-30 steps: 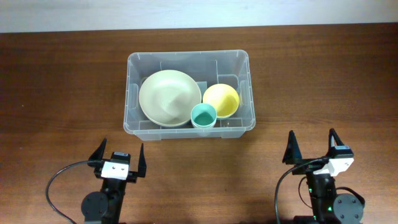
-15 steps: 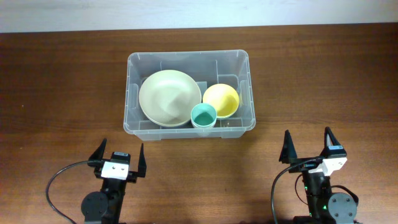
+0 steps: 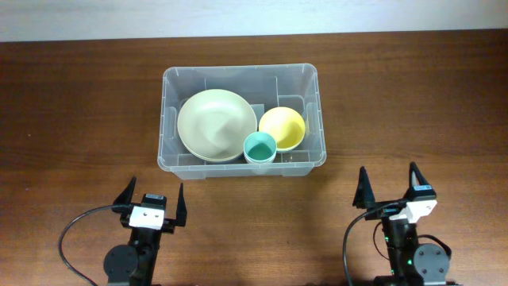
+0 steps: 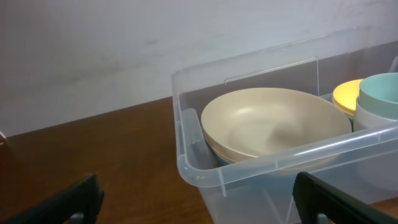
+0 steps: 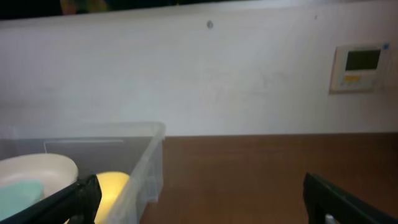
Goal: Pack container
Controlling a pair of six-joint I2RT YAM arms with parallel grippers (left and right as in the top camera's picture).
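Note:
The clear plastic container stands at the table's middle back. Inside it lie a large pale green bowl, a yellow bowl and a small teal cup. The container's near rim and the pale bowl also fill the left wrist view; its corner shows in the right wrist view. My left gripper is open and empty in front of the container's left corner. My right gripper is open and empty to the container's front right.
The dark wooden table spreads on all sides of the container. A white wall with a small wall panel stands behind the table. Black cables loop beside each arm base.
My right gripper has shifted slightly left and down. The left gripper and the container's contents have not moved.

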